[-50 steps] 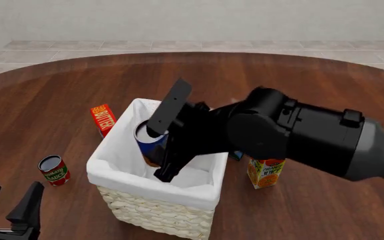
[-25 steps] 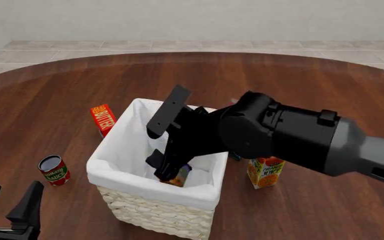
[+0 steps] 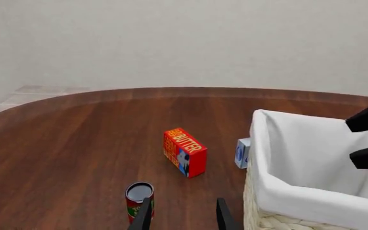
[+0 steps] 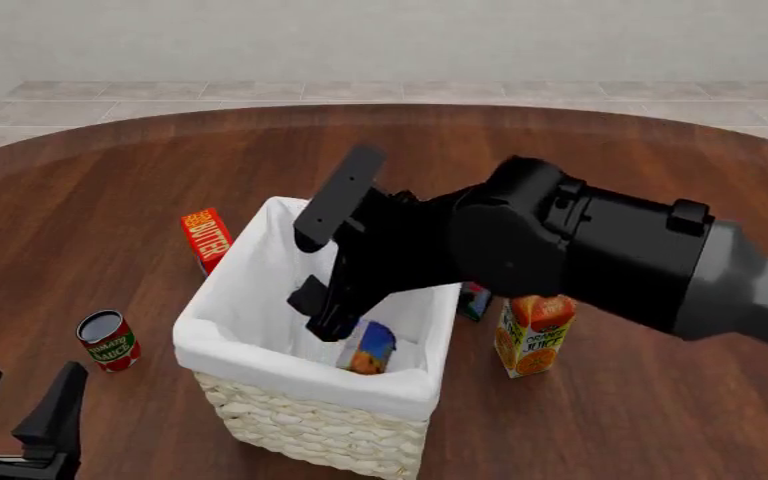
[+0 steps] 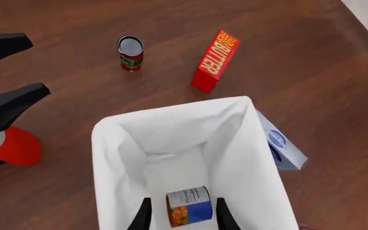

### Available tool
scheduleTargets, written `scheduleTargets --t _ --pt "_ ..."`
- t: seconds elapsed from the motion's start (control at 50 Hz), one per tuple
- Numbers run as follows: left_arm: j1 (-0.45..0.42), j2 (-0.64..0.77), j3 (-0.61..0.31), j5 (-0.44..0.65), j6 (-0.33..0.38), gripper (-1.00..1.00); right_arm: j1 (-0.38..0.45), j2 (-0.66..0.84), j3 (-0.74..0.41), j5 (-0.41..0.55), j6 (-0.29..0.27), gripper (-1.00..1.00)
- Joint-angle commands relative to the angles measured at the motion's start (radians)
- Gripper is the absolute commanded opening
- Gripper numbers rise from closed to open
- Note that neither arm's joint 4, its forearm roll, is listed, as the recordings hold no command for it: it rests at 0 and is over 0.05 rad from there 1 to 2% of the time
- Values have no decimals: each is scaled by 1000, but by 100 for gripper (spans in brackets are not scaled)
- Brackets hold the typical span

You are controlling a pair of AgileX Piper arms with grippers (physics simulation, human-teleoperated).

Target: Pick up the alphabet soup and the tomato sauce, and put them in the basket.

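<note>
Brown wood worktop (image 4: 117, 200). Alphabet soup (image 4: 373, 348) lying on side in basket (image 4: 304, 410), partly hidden by right gripper (image 4: 317, 305), jaws spread, empty. Tomato sauce (image 4: 107, 340) upright left of basket. Left gripper (image 4: 17, 400) cut off by frame edge, jaws apart.

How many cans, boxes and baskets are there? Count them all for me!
Cans: 2, alphabet soup and tomato sauce
Boxes: 4, butter box, juice carton, blue-and-white box, milk carton
Baskets: 1, basket
Total: 7
</note>
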Motion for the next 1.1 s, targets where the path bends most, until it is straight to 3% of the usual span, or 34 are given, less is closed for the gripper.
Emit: scheduleTargets --t 0.02,0.3,0.42,0.68,0.7,0.74,0.8,0.82,0.88,0.92,1.06,1.1 --pt "-1 -1 0 1 0 100 -4 -40 -62 35 3 100" --pt "-5 -12 0 11 4 100 10 -153 -82 22 54 100" --pt "-8 -18 0 16 6 100 -21 -224 -111 -23 120 100" --pt "-12 -26 0 23 17 100 -61 -388 3 -124 165 100" --pt "-12 -17 0 17 17 100 -103 -411 17 -156 130 100" --pt "-16 -11 0 10 24 100 -107 -454 27 -176 212 100" --pt "-15 -6 0 5 24 100 -132 -495 72 -217 190 100" --pt "-18 -4 0 4 27 100 -130 -525 89 -234 242 100" --pt "-21 -2 0 4 30 100 -149 -553 100 -253 267 100" --pt "-22 -6 0 8 31 100 -143 -575 106 -255 254 100" --pt "-26 -8 0 5 40 100 -182 -671 151 -312 323 100" --pt "-28 -16 0 5 53 100 -210 -696 177 -346 372 100"
